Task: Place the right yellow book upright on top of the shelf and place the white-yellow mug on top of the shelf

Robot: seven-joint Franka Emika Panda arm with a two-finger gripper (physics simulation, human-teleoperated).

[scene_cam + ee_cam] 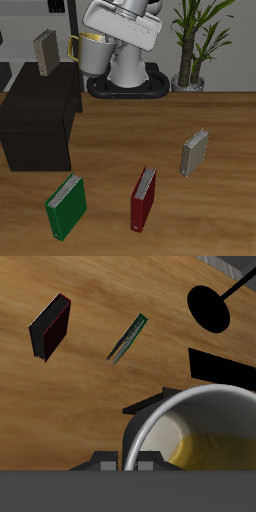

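Note:
The right yellow book (45, 51), grey-tan, stands upright on the far end of the black shelf (40, 105). The white-yellow mug (92, 53) hangs in the air just past the shelf's back corner, higher than the shelf top, with its yellowish handle pointing toward the book. My gripper (104, 41) is shut on the mug's rim. In the wrist view the mug (205, 426) fills the space right by my fingertips (105, 460), and its yellow inside shows. Most of my fingers are hidden there.
A second grey-tan book (195, 153) stands on the wooden table. A red book (145, 198) and a green book (67, 206) stand near the front edge. A potted plant (196, 40) is beside the robot base.

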